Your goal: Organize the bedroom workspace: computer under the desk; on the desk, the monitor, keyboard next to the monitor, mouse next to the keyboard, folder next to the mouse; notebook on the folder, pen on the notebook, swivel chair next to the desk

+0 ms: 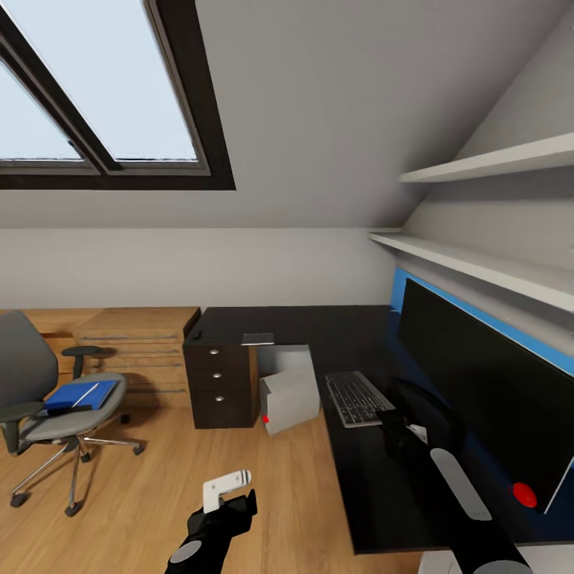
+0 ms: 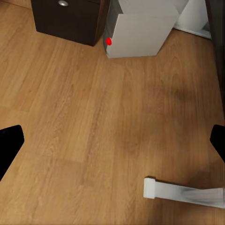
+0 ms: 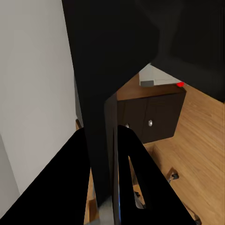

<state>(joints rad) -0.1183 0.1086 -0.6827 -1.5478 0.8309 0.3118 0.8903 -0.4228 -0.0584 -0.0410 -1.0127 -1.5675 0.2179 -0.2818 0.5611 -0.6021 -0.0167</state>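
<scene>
Wooden floor [image 1: 159, 494] runs up to the desk [image 1: 319, 335] in a room with a sloping roof.

Closest, in front of the desk, the left gripper [image 2: 112, 140] hangs over the bare floor. Its two fingers [image 2: 9, 145] are spread wide and hold nothing. A small white piece [image 2: 183, 192] shows just by it, and I cannot tell what that is.

Next, over the near end of the desk, the right gripper [image 3: 104, 131] looks pinched onto a thin black edge. I think that edge belongs to the keyboard. The monitor is on the desk, by the wall side.

A bit further along the desk top lies the rest of the keyboard [image 1: 356, 397], close to the monitor. The computer [image 1: 291, 391] sits on the floor in the desk's corner, beside the drawers [image 1: 219, 383], and it looks tipped. At the far part of the desk top lies the notebook [image 1: 257, 338].

Well away from the desk stands the swivel chair [image 1: 48, 399]. The folder [image 1: 68, 397] rests on its seat, with the pen [image 1: 86, 393] on top.

The keyboard is long and the pinch is small and on the edge. If the arm moves fast, the keyboard could slip or tip. It could also bump the monitor and push it along or off the desk.
</scene>
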